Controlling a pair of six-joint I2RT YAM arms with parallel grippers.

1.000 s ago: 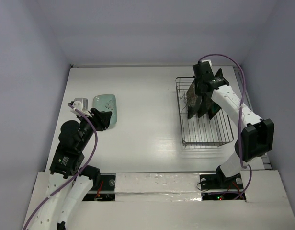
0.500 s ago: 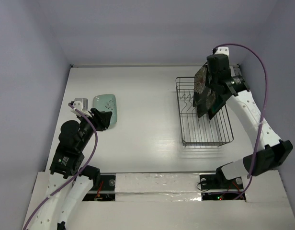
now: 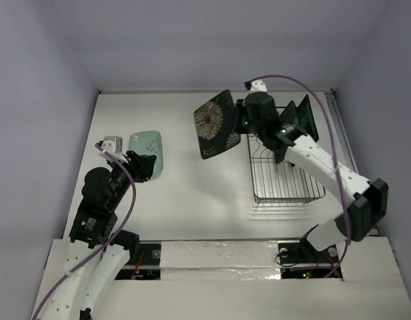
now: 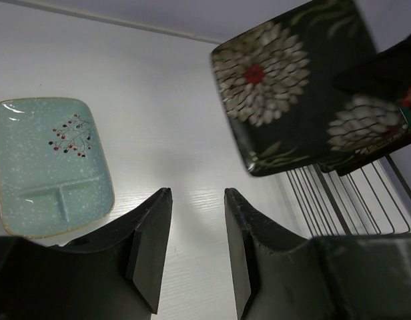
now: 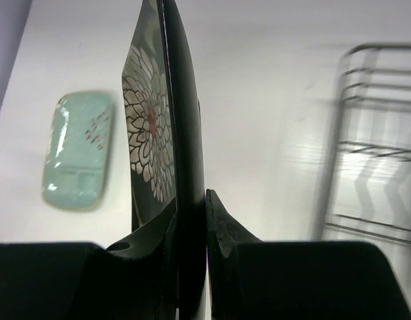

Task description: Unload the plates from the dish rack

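My right gripper [image 3: 235, 129] [image 5: 192, 200] is shut on the edge of a black plate with white flowers [image 3: 215, 123] [image 4: 292, 87] [image 5: 152, 133]. It holds the plate upright in the air, left of the dish rack [image 3: 285, 177] [image 4: 365, 200] [image 5: 372, 133]. Two more dark plates [image 3: 297, 121] stand upright at the far end of the rack; one of them also shows a white flower [image 4: 369, 127]. The pale mint plate [image 3: 147, 148] [image 4: 49, 163] [image 5: 79, 150] lies flat on the table at the left. Just beside its near edge, my left gripper [image 3: 147, 167] [image 4: 197, 193] is open and empty.
The white table [image 3: 192, 193] is walled by pale panels at the back and on both sides. The right arm stretches across the rack's far half. The near half of the rack holds only bare wires and prongs.
The right arm has lifted the flowered plate out of the rack and swung it left over the table. The left arm and the mint plate have not moved.
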